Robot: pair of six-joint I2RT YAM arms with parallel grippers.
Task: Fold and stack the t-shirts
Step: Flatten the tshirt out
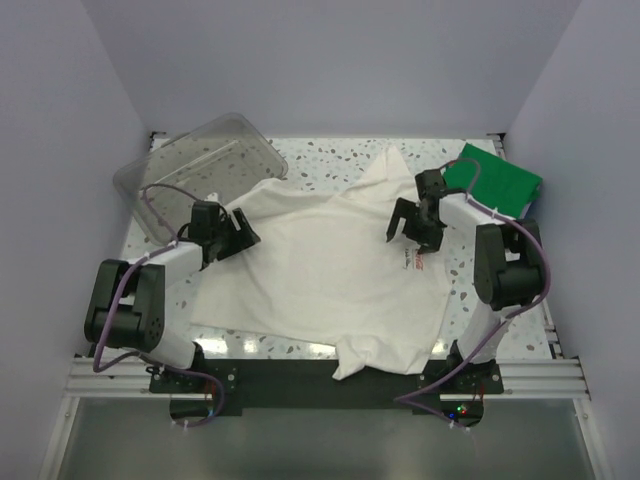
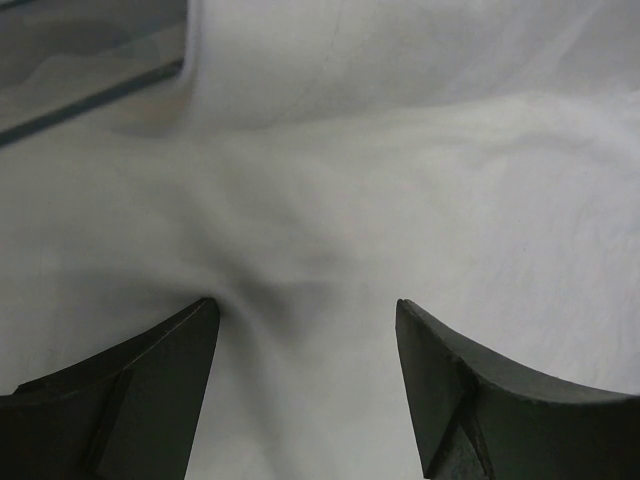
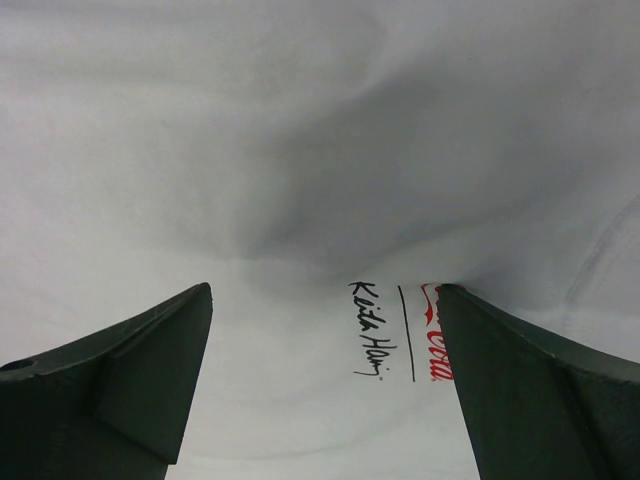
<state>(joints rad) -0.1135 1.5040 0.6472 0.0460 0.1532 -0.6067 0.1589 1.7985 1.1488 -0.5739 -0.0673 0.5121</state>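
A cream-white t-shirt (image 1: 320,265) lies spread and rumpled across the middle of the table. Its small chest logo (image 3: 400,330) is black script beside red lettering. A folded green t-shirt (image 1: 497,180) sits at the back right corner. My left gripper (image 1: 243,233) is open, low over the white shirt's left part; its fingertips (image 2: 200,320) rest at a pucker in the cloth (image 2: 300,200). My right gripper (image 1: 411,231) is open over the shirt's right part, straddling the logo, with the right fingertip (image 3: 455,305) on the red lettering. Neither gripper holds anything.
A clear plastic tub (image 1: 200,165) lies tilted at the back left, its edge (image 2: 90,95) close to the left gripper. A blue sliver (image 1: 537,203) shows under the green shirt. Grey walls close in on three sides. Speckled tabletop (image 1: 330,165) shows behind the shirt.
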